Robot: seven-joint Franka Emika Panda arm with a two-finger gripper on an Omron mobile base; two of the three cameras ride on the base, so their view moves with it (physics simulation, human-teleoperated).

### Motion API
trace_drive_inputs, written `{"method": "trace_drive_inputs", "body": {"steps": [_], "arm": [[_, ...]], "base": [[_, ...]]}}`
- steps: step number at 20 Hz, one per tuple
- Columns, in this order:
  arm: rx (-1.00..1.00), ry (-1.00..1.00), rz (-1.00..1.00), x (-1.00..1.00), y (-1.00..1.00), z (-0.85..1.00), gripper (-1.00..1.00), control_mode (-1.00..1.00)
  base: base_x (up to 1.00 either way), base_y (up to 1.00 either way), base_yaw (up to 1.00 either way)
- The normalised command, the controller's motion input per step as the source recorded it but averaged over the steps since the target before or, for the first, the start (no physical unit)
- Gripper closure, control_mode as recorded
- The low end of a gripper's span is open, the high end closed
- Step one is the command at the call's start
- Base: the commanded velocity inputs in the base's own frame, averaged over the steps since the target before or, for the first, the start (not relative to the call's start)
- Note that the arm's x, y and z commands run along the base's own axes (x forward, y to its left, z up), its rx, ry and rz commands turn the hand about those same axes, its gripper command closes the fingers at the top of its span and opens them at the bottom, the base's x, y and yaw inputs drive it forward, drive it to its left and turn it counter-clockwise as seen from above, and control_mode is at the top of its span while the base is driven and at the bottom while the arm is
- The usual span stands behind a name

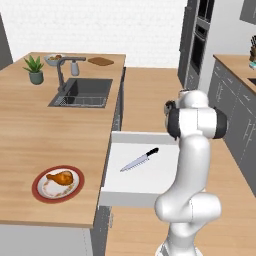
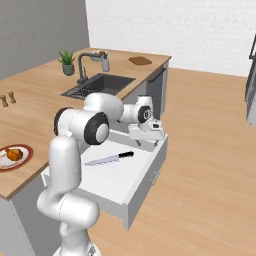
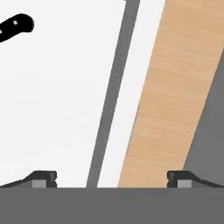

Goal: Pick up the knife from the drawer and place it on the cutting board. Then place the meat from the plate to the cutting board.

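The drawer (image 1: 131, 187) stands pulled out from the island, with the knife (image 1: 139, 160) lying flat on its white floor, black handle toward the far end. The gripper (image 2: 148, 144) hangs empty above the drawer's far right corner, jaws spread wide, near the knife's handle but apart from it. The meat (image 1: 61, 177) rests on the red-rimmed plate (image 1: 39, 192) on the wooden counter (image 1: 30, 120). The cutting board (image 1: 101, 61) lies at the far end, beyond the sink (image 1: 82, 93).
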Motion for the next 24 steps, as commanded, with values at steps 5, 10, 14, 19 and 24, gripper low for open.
{"method": "trace_drive_inputs", "body": {"steps": [5, 10, 14, 19, 24], "arm": [[-0.01, -0.07, 0.84, -0.21, 0.44, -0.14, -1.0, -1.0], [0.12, 0.0, 0.67, 0.02, 0.0, 0.01, -1.0, -1.0], [0.29, 0.13, 0.84, 0.61, 0.08, 0.22, -1.0, -1.0], [0.43, 0.28, 0.7, 0.5, 0.03, 0.25, -1.0, -1.0], [0.27, 0.22, 0.69, 0.37, 0.0, 0.34, -1.0, -1.0]], "base": [[0.0, 0.0, 0.0], [0.0, 0.0, 0.0], [0.0, 0.0, 0.0], [0.0, 0.0, 0.0], [0.0, 0.0, 0.0]]}}
